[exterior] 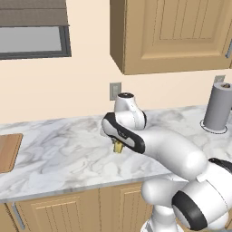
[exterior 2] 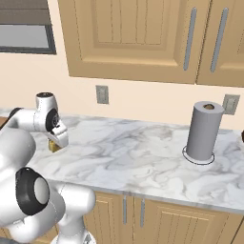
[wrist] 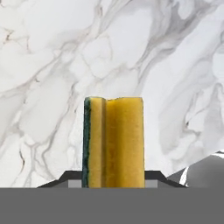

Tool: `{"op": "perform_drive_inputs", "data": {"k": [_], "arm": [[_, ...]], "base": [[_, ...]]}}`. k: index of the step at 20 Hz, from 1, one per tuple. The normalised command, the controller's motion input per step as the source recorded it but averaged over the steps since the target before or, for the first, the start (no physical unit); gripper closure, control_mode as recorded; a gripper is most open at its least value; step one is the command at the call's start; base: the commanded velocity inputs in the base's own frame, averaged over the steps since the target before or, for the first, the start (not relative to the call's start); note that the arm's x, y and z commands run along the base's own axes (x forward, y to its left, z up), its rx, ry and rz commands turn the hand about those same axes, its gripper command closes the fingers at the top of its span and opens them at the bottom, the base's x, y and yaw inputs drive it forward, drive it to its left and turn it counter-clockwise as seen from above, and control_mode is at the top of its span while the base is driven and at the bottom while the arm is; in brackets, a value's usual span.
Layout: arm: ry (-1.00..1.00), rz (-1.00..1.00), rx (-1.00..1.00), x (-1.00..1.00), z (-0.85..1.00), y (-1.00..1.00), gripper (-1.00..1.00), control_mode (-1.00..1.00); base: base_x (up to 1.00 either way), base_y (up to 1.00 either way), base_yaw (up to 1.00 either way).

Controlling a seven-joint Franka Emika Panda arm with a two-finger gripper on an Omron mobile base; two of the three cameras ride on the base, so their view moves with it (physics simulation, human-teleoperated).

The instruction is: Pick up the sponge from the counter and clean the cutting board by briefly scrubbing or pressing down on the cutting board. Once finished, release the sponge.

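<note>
Between the fingers (wrist: 113,186) sits the sponge (wrist: 114,142), pinched on edge, its yellow body beside the thin green scrub face, just above the marbled counter (wrist: 52,65). The cutting board (exterior: 9,152) lies well to the sponge's left, at the counter's far end. I'd say the carry should stay low and level, with the grip kept firm until the sponge is over the wood, then pressed down flat. From behind, the left base view gives the board and a peek of yellow under the hand; the hand view best shows the grip itself.
</note>
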Motion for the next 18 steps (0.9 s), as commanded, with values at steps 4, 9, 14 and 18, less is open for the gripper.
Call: {"op": "perform_drive_inputs", "data": {"k": [4, 9, 14, 18], "arm": [[0.0, -0.01, 0.0, -0.07, 0.0, 0.18, 1.0, 1.0], [0.0, 0.0, 0.0, 0.0, 0.0, 0.0, 1.0, 1.0], [0.0, 0.0, 0.0, 0.0, 0.0, 0.0, 1.0, 1.0], [0.0, 0.0, 0.0, 0.0, 0.0, 0.0, 1.0, 1.0]], "base": [[-0.06, 0.28, -0.03], [-0.1, 0.8, -0.09], [-0.02, 0.98, -0.14], [-0.01, 1.0, -0.16]]}}
